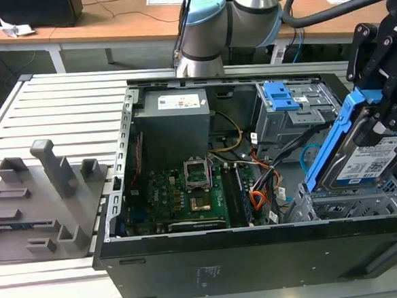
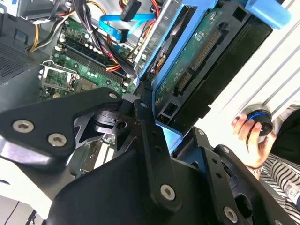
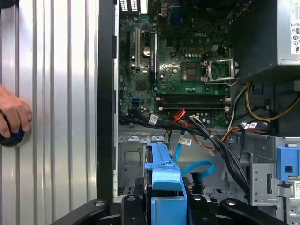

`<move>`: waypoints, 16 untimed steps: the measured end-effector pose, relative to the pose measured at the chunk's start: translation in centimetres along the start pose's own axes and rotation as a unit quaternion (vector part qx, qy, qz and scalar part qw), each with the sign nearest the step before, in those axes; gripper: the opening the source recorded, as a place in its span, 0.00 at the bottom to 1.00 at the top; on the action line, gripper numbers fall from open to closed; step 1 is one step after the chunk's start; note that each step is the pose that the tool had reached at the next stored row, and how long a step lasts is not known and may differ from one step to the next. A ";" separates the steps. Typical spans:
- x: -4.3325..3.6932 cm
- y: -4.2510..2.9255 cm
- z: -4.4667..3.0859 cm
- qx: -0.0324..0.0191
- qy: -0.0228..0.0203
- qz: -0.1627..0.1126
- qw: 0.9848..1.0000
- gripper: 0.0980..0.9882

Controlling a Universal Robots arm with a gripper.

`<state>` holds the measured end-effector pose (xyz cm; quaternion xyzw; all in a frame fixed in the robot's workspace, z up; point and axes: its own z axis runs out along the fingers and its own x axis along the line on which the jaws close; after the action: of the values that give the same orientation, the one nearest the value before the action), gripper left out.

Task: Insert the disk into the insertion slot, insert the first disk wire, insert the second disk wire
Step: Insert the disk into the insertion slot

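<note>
My gripper [image 1: 381, 112] is shut on the disk [image 1: 367, 159], a silver drive with a white-and-blue label in a bright blue carrier [image 1: 329, 145]. The disk hangs tilted, its lower end just above the insertion slot [image 1: 349, 205], a grey perforated cage at the case's corner on the exterior view's right. In the second wrist view the disk's green circuit side [image 2: 194, 63] and connectors face the camera between my black fingers [image 2: 146, 123]. The first wrist view looks along the carrier [image 3: 163, 185] into the cage [image 3: 131, 157]. The second disk wire [image 1: 309, 156] [image 3: 197, 167] [image 2: 111, 20] loops light blue beside the cage, its plug loose.
A taller grey bay with blue latches [image 1: 282, 103] stands behind the cage. Orange and black wire bundles [image 1: 259, 186] cross between the motherboard [image 1: 188, 190] and the cage. A person's hand [image 3: 14, 115] rests on a round button on the ribbed table. Grey fixtures [image 1: 45, 194] sit at the exterior view's left.
</note>
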<state>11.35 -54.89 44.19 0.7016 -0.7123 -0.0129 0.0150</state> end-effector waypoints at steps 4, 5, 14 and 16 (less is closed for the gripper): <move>-0.15 -0.21 0.23 0.000 0.000 -0.003 1.000 0.30; -0.15 -0.21 0.29 0.000 0.000 -0.004 1.000 0.30; -0.15 -0.28 1.81 0.000 0.000 -0.004 1.000 0.30; -0.15 -0.30 2.31 0.000 0.000 -0.004 1.000 0.30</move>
<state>11.56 -54.75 41.87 0.7042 -0.7097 -0.0128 0.0151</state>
